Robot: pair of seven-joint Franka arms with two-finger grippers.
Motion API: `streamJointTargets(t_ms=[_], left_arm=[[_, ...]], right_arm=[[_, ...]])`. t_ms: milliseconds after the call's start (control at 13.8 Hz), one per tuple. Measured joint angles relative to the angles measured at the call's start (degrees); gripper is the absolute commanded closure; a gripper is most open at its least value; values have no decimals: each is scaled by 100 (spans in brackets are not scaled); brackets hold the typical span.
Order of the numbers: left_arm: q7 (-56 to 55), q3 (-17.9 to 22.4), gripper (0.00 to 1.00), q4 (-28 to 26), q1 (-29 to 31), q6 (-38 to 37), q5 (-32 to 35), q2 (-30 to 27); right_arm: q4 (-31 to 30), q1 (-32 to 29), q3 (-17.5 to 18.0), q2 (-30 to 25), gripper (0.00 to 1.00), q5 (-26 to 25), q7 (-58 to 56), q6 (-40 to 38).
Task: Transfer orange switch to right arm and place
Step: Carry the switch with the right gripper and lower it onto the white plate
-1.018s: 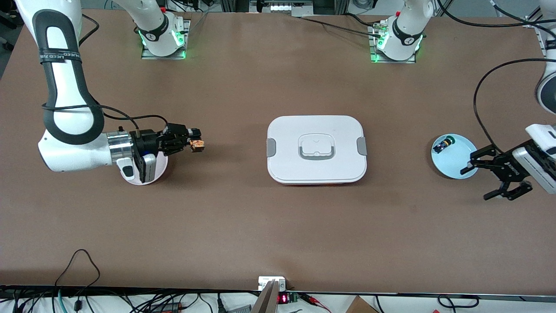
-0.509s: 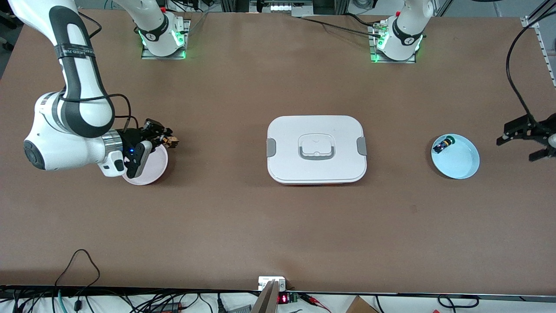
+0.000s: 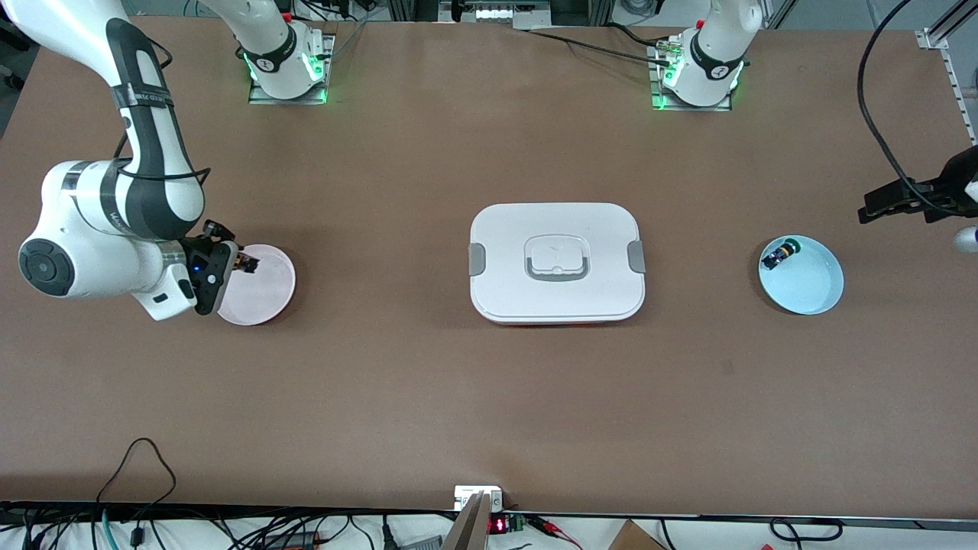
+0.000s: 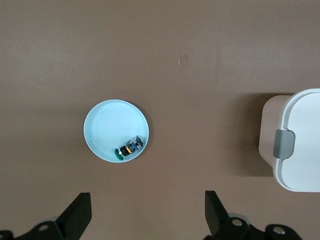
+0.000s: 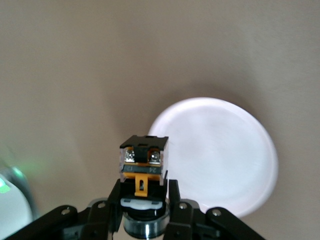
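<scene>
- Orange switch [image 5: 142, 165] is clamped in the right gripper [image 3: 243, 263], just over the pink plate's [image 3: 263, 294] rim.
- Looks tiny, light, rigid plastic; best pinched across its flat sides.
- Left gripper [image 4: 145, 222] waits spread wide, empty, above the tabletop [image 3: 489, 397].

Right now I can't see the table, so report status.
Right gripper shut on orange switch, over pink plate edge. Left gripper open, waiting above blue plate. Nothing in the way.

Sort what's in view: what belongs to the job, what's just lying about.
Job:
- orange switch, gripped in the right hand
- pink plate under that hand
- left hand, open, waiting up above the blue plate

Lying about:
- blue plate holding a green-capped switch
- white lidded box
</scene>
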Motion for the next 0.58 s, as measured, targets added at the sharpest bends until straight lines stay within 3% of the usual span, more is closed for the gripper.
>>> streamJointTargets(t_ms=[582], left_arm=[[-98, 10, 0, 18, -75, -4, 351, 9]], right_arm=[[-1124, -193, 7, 45, 88, -140, -1659, 2115]])
